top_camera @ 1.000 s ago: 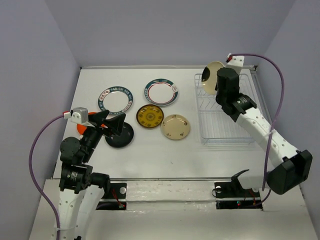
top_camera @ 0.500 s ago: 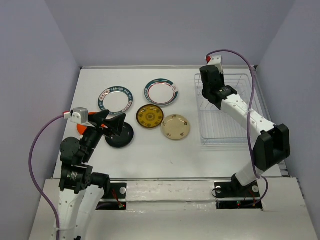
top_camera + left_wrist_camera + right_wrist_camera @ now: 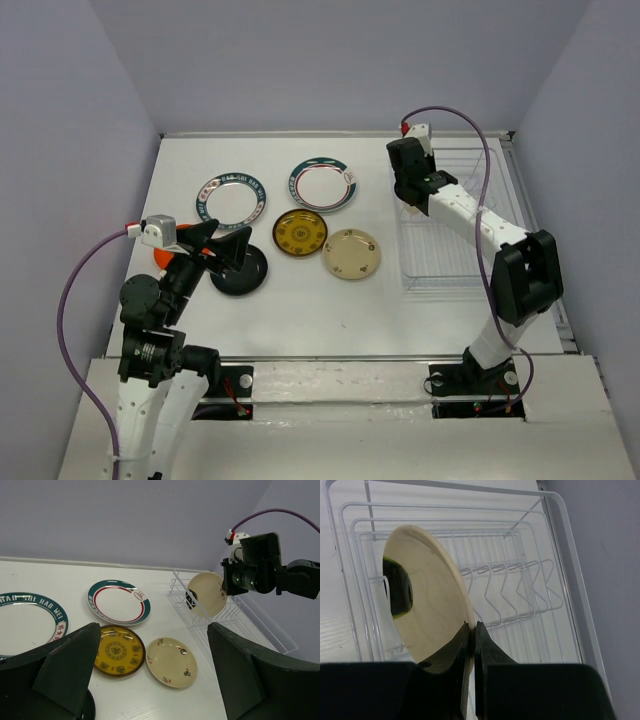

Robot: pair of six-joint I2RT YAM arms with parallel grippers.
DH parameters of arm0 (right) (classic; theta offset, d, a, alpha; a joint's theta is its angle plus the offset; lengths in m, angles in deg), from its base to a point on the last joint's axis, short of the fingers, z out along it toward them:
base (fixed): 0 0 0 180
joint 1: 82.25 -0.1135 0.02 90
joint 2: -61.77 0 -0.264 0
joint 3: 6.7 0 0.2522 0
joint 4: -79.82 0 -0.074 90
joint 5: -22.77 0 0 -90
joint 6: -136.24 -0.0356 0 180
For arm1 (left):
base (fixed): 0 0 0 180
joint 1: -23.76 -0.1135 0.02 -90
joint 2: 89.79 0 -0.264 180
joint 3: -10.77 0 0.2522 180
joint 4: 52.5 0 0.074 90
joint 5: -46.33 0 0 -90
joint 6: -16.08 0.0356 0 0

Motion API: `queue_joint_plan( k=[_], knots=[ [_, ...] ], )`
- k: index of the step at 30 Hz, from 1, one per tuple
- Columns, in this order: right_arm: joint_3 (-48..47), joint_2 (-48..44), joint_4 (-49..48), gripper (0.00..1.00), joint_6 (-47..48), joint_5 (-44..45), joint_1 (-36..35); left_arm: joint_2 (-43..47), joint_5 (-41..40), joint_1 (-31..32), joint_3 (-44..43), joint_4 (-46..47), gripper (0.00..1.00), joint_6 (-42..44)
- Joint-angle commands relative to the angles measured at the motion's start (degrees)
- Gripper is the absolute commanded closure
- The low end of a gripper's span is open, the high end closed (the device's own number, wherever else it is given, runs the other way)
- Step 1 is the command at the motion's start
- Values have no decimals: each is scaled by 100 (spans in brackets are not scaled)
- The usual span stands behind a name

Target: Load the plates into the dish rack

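The right end effector (image 3: pixel 472 630) is clamping the rim of a cream plate (image 3: pixel 430 595), holding it on edge and tilted over the far left corner of the dish rack (image 3: pixel 455 285); whether its lower edge is touching the wire cannot be told; the slotted row is running to the plate's right. The left end effector (image 3: pixel 222 245) is hanging with fingers wide apart over the black plate (image 3: pixel 240 275) near the bench's (image 3: pixel 300 310) left edge; four plates are lying flat mid-bench, the nearest close beside the rack.
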Motion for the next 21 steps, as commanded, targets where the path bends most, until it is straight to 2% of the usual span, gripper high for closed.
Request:
queue_joint_plan(
  k=[1, 6, 8, 9, 11, 12, 15, 21],
  knots=[
    [-156, 57, 19, 93, -350, -133, -32, -44, 102, 13, -108, 289, 1, -19],
    [-147, 137, 89, 91, -482, -283, -32, -71, 93, 13, -108, 289, 1, -19],
    [-130, 93, 98, 82, -544, -336, -32, -71, 93, 13, -108, 289, 1, -19],
    [-138, 41, 107, 74, -553, -379, -32, -71, 93, 13, -108, 289, 1, -19],
    [-147, -30, 133, 65, -570, -432, -32, -62, 84, 13, -100, 280, 1, -19],
    [-147, -65, 151, 65, -570, -450, -32, -62, 76, 13, -100, 280, 1, -19],
    [-182, -250, 247, 53, -579, -538, -32, -62, 76, 13, -100, 280, 1, -19],
    [-270, -882, 485, 50, -746, -1020, -32, -62, 40, 4, -108, 262, 1, -19]
  ],
)
